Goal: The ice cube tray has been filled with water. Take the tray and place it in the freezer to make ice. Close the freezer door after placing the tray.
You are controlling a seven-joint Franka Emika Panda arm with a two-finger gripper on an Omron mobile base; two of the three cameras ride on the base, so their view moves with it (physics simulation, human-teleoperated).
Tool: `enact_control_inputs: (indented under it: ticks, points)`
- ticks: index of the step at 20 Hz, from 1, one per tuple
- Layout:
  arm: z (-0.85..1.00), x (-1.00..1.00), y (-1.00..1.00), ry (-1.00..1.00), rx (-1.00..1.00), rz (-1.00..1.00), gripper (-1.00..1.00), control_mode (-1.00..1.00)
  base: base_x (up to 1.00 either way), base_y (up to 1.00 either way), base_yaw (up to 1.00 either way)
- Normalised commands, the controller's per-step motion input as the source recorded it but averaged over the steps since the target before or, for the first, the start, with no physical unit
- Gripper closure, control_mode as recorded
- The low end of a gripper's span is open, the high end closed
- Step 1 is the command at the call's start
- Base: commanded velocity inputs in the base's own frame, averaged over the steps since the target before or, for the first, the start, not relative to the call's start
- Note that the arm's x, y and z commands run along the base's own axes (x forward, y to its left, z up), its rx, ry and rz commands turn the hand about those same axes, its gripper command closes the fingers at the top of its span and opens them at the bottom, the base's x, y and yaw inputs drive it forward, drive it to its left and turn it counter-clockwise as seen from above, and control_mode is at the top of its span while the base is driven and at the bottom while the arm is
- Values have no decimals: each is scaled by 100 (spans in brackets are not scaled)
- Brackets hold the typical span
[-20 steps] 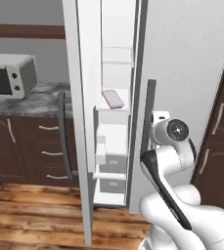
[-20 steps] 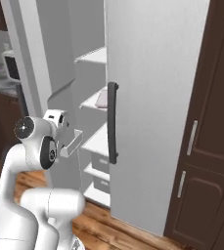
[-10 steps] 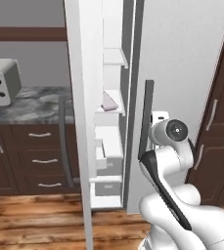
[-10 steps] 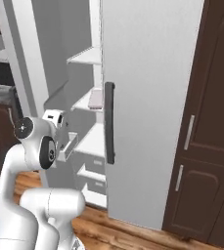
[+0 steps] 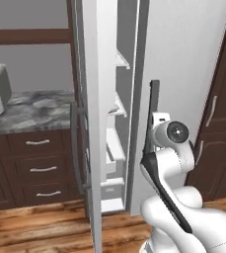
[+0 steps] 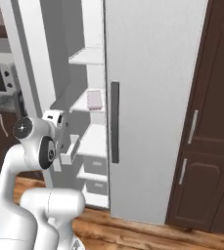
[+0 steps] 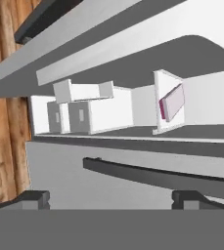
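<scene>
Ice cube tray (image 6: 93, 99): on freezer shelf (image 6: 73, 100), outer edge. Freezer door (image 5: 95, 148): ajar, rigid, heavy I judge; I'd push its flat face. Pincer (image 7: 110, 198): wide, empty.

Both base views look forward from behind the arm, one from each side, and share the open freezer (image 5: 115, 148) (image 6: 91, 141). The hand view is rolled sideways and looks close into the same white shelves (image 7: 108, 105).
</scene>
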Motion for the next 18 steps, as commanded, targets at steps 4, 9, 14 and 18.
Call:
enact_control_inputs:
  ticks: [4,9,14,18]
  points:
    - [0,0,0,0,0,0,-100,100,-41,4,-25]
    - [0,0,0,0,0,0,-100,100,-46,20,-23]
    - [0,0,0,0,0,0,-100,100,-10,60,-12]
    - [0,0,0,0,0,0,-100,100,0,49,-1]
